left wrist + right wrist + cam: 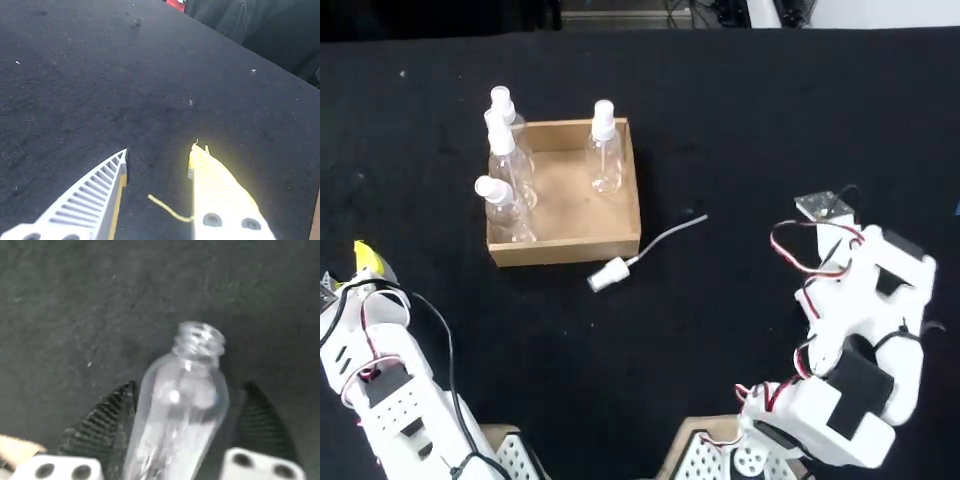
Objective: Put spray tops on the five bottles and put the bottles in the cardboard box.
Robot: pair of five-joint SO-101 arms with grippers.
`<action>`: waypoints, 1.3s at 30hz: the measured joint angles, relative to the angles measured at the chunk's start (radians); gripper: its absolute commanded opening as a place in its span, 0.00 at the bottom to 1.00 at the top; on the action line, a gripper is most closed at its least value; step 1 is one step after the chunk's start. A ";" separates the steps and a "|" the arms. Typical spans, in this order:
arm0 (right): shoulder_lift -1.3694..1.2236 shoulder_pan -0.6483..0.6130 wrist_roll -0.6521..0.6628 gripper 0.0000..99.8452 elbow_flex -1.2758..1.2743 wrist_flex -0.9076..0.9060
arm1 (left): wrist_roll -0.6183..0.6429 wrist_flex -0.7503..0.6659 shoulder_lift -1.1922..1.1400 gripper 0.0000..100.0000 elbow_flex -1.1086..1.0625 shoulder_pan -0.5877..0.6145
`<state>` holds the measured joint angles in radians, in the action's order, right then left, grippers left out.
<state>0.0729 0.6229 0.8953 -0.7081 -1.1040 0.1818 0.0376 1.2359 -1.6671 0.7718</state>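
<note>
Spray top: we see one loose spray top lying on the table. It is just outside the cardboard box, beside the corner of the wall that faces the arms, on the right arm's side.
Long axis: its white head is the end nearest to the box. Its thin tube runs slanted away from the box, toward the right arm's side and away from the arms.
Fifth bottle: the bottle without top sits between the right gripper's fingers, well apart from the box. Its open neck points forward, out past the fingertips.
Right gripper: the dark fingers stand at both sides of the bottle's body, but they do not grip it yet.
Left gripper: the left gripper is over bare table at the other side of the box, well apart from it. Its jaws are moderately spread, with nothing between them.
Inside the box: four capped bottles stand upright, three along the left arm's wall and one at the far corner on the right arm's side.
Coming move: we think the free left gripper must take the spray top. From it, the head lies beyond the box's near wall, so it should come along that wall and grasp across the head, not the tube.
</note>
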 measured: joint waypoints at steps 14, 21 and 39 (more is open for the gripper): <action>0.000 0.170 -0.121 0.02 0.227 -0.066 | -0.020 0.018 0.000 0.18 0.000 -0.046; 0.000 0.170 -0.282 0.02 0.288 -0.077 | -0.169 0.348 0.000 0.18 0.120 -0.137; 0.391 0.044 -0.489 0.01 0.110 -0.069 | -0.735 1.238 0.002 0.18 0.589 -0.373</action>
<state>0.4641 0.6674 0.4058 -0.5976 -1.1730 -0.5531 1.2758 1.2375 -1.0779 0.3989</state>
